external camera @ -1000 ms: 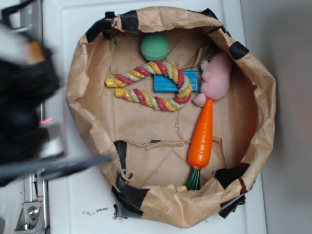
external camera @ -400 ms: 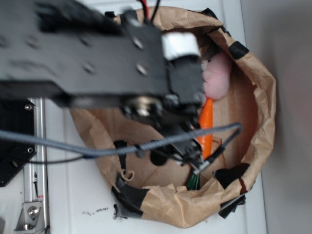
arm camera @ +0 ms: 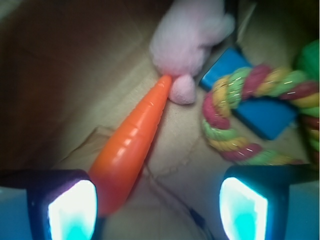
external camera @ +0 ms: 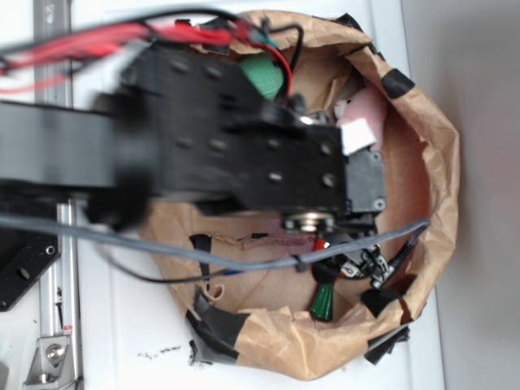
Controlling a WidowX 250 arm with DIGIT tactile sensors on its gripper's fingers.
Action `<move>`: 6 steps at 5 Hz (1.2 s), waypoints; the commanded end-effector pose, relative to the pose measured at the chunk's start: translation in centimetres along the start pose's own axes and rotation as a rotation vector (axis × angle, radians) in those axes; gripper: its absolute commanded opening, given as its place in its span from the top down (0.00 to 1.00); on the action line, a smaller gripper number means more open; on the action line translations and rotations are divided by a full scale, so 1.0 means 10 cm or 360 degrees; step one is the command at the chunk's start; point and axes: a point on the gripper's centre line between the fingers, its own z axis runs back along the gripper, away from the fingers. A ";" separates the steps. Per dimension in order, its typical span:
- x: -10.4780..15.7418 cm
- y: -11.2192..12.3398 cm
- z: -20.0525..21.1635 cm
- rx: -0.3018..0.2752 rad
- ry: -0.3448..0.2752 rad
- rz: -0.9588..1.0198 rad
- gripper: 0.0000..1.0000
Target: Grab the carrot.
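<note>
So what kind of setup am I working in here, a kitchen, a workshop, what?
Most likely a lab test bench, not a home: a taped-up brown paper bin sits on a white surface, holding toys such as the carrot, pink plush and rope toy. The gripper is open above them.

The black arm (external camera: 211, 154) covers much of the paper bin (external camera: 439, 162); the carrot (external camera: 322, 301) (its green end), pink plush and green ball partly show.

My robot arm (external camera: 219, 154) is a chunky matte black block dotted with small round screws, with a white label patch near its end. Red wires (external camera: 122, 36) and a grey braided cable (external camera: 203, 252) run along it. I see the gripper (arm camera: 157, 207) fingers (arm camera: 72, 210) as dark with glowing pale blue pads.
</note>
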 end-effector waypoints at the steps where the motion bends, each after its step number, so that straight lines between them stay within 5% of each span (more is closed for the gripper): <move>1: 0.06 -0.38 -0.37 -0.0032 0.0030 -0.0028 0.00; 2: -0.07 -0.30 -0.62 0.0023 0.0181 -0.0045 1.00; 4: -0.12 -0.21 -0.28 0.0025 0.0255 -0.0181 1.00; 5: 0.08 -0.07 0.09 -0.0018 0.0132 -0.0455 1.00; 6: 0.31 0.10 0.62 -0.0079 -0.0110 -0.0831 1.00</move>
